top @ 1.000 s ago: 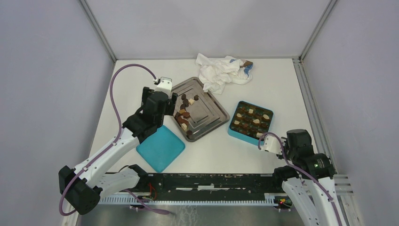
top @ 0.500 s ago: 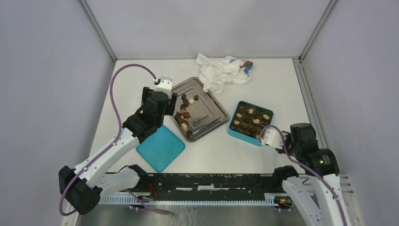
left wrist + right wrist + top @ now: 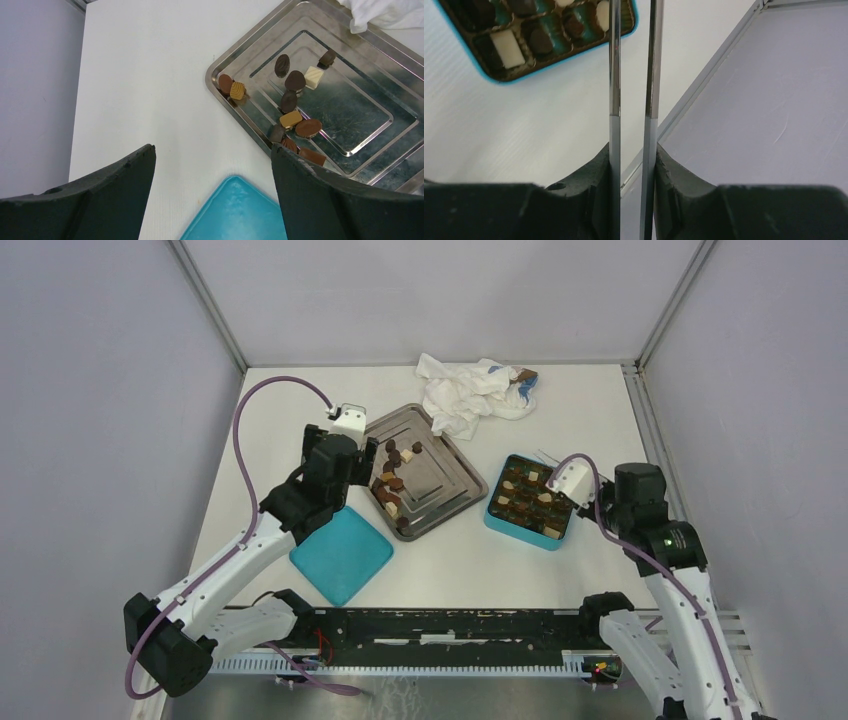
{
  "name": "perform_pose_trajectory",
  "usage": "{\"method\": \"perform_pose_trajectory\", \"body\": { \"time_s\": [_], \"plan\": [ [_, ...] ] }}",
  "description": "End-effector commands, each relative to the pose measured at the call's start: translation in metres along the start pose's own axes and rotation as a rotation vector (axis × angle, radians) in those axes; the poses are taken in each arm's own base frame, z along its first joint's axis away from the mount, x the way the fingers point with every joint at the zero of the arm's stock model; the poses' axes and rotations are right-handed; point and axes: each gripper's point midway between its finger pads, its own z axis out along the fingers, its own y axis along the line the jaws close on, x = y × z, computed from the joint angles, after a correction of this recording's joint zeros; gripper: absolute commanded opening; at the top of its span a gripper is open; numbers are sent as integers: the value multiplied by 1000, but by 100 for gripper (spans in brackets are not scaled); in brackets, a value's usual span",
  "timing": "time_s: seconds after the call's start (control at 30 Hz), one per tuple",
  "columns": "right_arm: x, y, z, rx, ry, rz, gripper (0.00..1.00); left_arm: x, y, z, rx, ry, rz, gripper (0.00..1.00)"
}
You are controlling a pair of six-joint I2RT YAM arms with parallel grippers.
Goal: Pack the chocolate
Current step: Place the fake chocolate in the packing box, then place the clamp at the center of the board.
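Loose chocolate [image 3: 295,80] lies scattered over the left half of the steel tray [image 3: 255,45]: dark, tan and a cream piece or two. The left claw [image 3: 212,155] hangs wide open and empty just off the tray's left edge, above the desk [image 3: 150,75] and a corner of the teal lid [image 3: 235,215]. More pieces sit in the cells of the teal box [image 3: 512,530], right of the tray. The right claw [image 3: 631,150] is by the box's right edge, clamped on thin tweezers [image 3: 614,75] (the tips run out of its camera's view, so I cannot tell whether they carry anything). A crumpled cloth [image 3: 470,395] lies behind.
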Motion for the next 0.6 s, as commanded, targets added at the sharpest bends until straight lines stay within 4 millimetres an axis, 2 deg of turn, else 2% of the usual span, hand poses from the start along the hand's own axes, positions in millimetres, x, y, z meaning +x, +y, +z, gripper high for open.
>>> {"method": "perform_pose_trajectory", "body": {
  "time_s": [0.0,0.13,0.23,0.4,0.57],
  "plan": [
    [-37,-40,17,124,-133,117,35,-8,0,2,3,-37,-16,90],
    [-48,-62,37,126,-191,219,35,-8,-2,3,6,-37,-16,90],
    [-42,-86,52,124,-240,357,35,-7,-2,3,6,-38,-17,90],
    [1,-115,78,143,-292,636,35,-5,-1,4,-2,-35,-15,90],
    [53,-112,102,159,-283,844,35,-3,-1,6,-7,-31,-11,90]
  ]
}}
